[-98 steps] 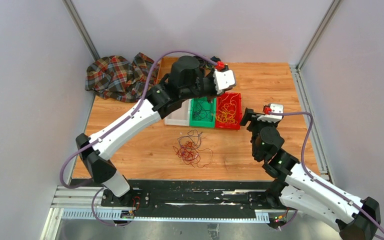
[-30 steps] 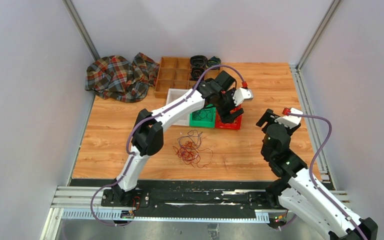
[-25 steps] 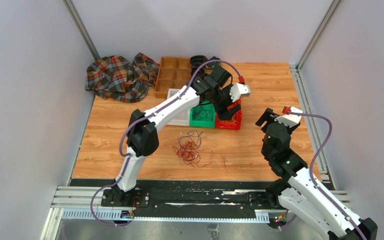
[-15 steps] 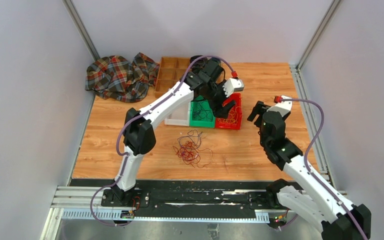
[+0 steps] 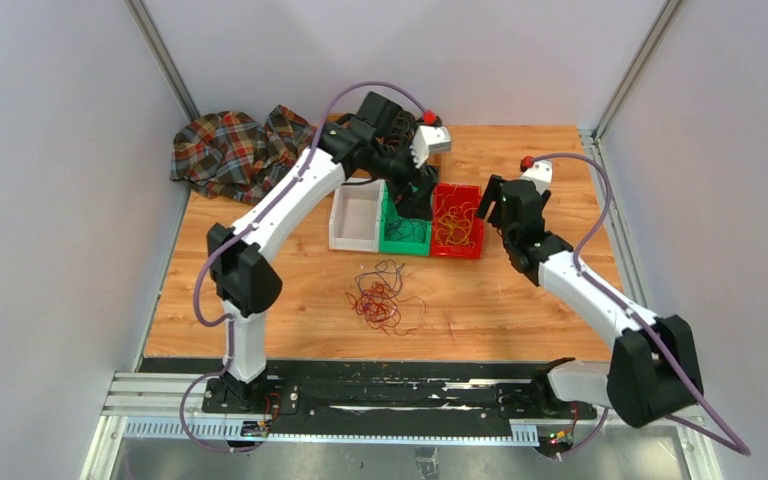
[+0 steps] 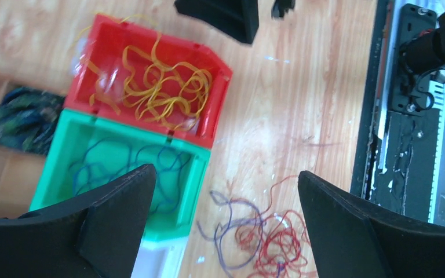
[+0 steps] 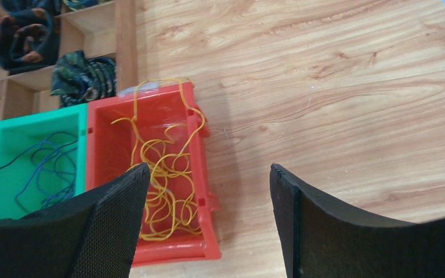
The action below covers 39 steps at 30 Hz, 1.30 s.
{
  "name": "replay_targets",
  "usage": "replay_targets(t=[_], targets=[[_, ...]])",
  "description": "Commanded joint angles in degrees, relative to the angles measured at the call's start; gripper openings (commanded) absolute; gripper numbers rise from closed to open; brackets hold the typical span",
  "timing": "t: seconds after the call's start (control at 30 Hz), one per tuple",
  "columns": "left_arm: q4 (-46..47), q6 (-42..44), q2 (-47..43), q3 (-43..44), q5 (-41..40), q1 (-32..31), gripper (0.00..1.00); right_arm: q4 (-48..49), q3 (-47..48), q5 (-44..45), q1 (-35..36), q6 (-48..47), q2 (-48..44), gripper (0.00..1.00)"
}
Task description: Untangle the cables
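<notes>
Both arms have shifted in the last half second: the left gripper [image 5: 417,195] has drawn back from over the red bin [image 5: 457,251] to above the green bin [image 5: 405,247], and the right gripper [image 5: 490,203] has come down beside the red bin's right wall. Each of the two claws stands spread wide, holding nothing. One tangle of cables [image 5: 384,298], red and dark purple, lies on the table [image 5: 480,320] just in front of the three bins, touched by neither claw. Yellow strands [image 7: 168,156] lie in the red bin and blue strands [image 6: 110,159] in the green; the white bin [image 5: 352,240] sits at the left end of the row.
</notes>
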Motion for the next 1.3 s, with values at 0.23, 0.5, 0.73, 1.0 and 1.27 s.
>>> replay_targets(t=[0.23, 0.5, 0.73, 1.0, 1.27], targets=[[-0.8, 6.4, -21.4, -20.5, -11.1, 5.3, 0.96, 0.1, 10.5, -8.6, -7.6, 4.4, 16.9, 0.69], [-0.8, 3.6, -26.2, -25.5, -10.5, 12.5, 0.96, 0.3, 15.9, -13.8, -8.4, 3.4, 24.7, 0.55], [0.4, 5.0, -30.7, -29.9, -10.0, 14.9, 0.95, 1.1, 16.8, -15.1, -9.2, 3.3, 28.7, 0.40], [3.1, 5.0, -33.7, -34.2, -10.5, 15.1, 0.93, 5.2, 14.2, -15.9, -9.3, 1.8, 26.9, 0.15], [3.6, 4.1, -34.2, -34.5, -9.4, 15.2, 0.93, 4.0, 14.5, -15.3, -9.4, 0.3, 26.9, 0.38]])
